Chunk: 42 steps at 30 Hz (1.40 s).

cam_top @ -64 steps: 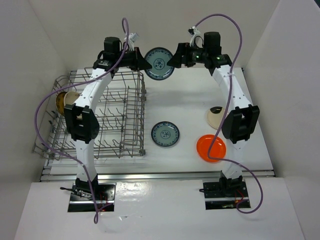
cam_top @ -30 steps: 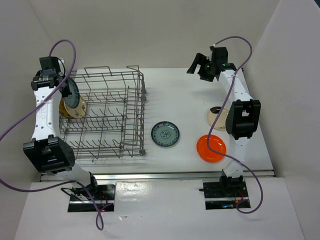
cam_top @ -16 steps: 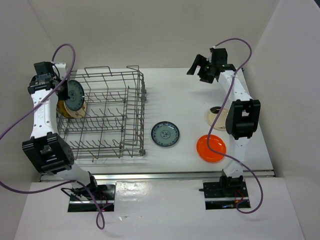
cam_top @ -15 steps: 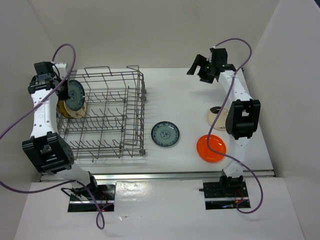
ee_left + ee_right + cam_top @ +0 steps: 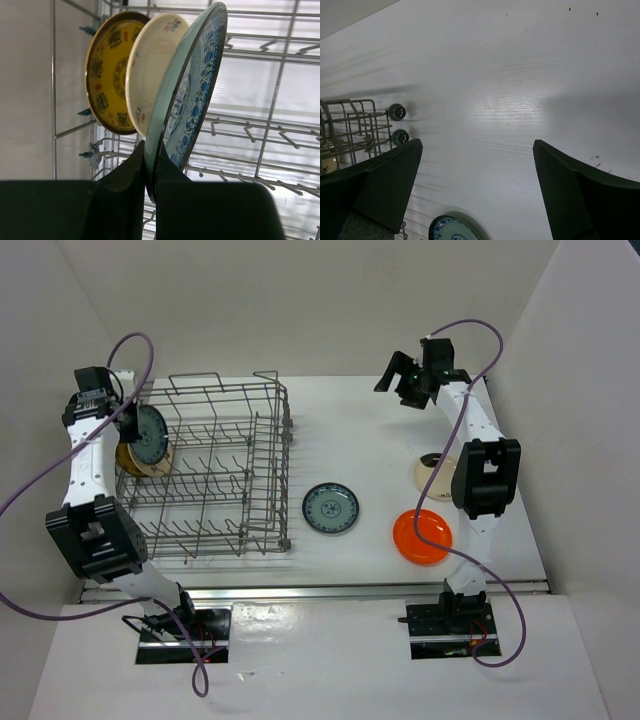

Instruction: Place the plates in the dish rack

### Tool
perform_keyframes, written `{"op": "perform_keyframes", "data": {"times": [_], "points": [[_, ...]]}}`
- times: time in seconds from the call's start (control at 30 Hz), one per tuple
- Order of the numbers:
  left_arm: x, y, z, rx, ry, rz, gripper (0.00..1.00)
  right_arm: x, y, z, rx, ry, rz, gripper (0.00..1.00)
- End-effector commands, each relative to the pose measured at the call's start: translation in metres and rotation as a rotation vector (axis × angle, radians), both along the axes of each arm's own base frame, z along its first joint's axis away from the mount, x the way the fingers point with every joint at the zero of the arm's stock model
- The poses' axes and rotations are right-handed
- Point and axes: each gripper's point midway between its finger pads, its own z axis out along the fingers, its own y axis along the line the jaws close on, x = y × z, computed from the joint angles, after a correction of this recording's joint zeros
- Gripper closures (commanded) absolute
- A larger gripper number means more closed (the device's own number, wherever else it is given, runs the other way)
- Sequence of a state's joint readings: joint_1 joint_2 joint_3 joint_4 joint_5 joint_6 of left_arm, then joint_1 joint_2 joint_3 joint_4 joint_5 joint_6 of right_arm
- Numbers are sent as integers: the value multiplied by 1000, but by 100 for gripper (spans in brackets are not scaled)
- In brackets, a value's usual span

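Up at the upper left of the top view, the left gripper (image 5: 151, 150) is clamped on the rim of a blue-green plate (image 5: 192, 95). It holds it upright at the left end of the rack (image 5: 215, 470), just beside a cream plate (image 5: 150, 65) and a yellow plate (image 5: 107, 75). The right gripper (image 5: 402, 382), upper right, hangs empty with its jaws wide apart. On the worktop (image 5: 370, 440) lie a second blue plate (image 5: 331, 509), an orange plate (image 5: 422, 536) and a second cream plate (image 5: 430, 472).

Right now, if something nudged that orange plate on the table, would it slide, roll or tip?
Probably slide: the orange plate lies flat on the smooth white table, so rolling seems unlikely. It looks rigid and glossy, so its low rim may slip when pinched.
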State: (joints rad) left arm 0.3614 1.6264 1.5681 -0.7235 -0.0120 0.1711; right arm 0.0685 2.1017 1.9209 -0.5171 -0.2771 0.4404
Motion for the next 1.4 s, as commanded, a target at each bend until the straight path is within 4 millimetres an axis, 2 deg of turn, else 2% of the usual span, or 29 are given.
{"op": "perform_keyframes", "data": {"times": [0.0,0.2,0.3,0.5,0.53,0.57,0.6,0.63,0.7,0.73,0.77,0.83,0.87,0.9,0.93,1.0,1.03,1.13,1.17,1.27,1.33,1.37], "points": [[4,13,3,29,-29,81,100,-2,5,31,14,-61,7,0],[6,14,0,15,-34,104,100,0,5,35,15,-71,8,0],[11,8,-10,-5,-17,94,100,0,5,30,14,-61,7,0],[12,-13,-56,-80,112,59,100,-1,5,28,20,-49,2,0],[14,-18,-60,-89,119,57,100,-3,7,34,23,-61,18,0],[14,-18,-60,-89,119,57,100,-5,9,27,22,-52,36,0],[16,-22,-64,-91,130,46,100,-8,12,31,28,-68,67,0],[17,-27,-64,-91,130,34,100,-15,23,37,44,-98,162,0],[18,-29,-68,-85,141,30,100,-26,34,26,60,-92,262,0],[18,-29,-68,-85,141,30,100,-35,42,28,84,-100,328,0],[19,-35,-70,-96,155,16,100,-46,50,16,74,-81,392,0],[14,-38,-73,-114,175,19,100,-59,59,4,78,-46,447,0],[15,-40,-73,-123,173,13,100,-65,62,2,62,-47,473,3],[13,-41,-79,-128,191,13,100,-77,69,-11,66,-9,501,3],[11,-41,-80,-130,200,14,99,-81,73,-16,61,-2,516,5],[9,-37,-86,-116,230,29,90,-95,85,-26,58,32,566,5],[5,-34,-87,-102,246,41,76,-98,94,-33,54,41,591,6],[7,-34,-84,-84,240,53,57,-109,102,-51,44,86,631,8],[7,-34,-84,-84,240,53,44,-109,103,-57,47,94,645,9],[12,-35,-72,-71,203,57,29,-119,109,-70,58,121,695,12],[19,-31,-56,-54,160,62,25,-126,107,-75,57,149,701,13],[21,-36,-51,-52,157,50,23,-128,106,-78,52,151,708,13]]}}
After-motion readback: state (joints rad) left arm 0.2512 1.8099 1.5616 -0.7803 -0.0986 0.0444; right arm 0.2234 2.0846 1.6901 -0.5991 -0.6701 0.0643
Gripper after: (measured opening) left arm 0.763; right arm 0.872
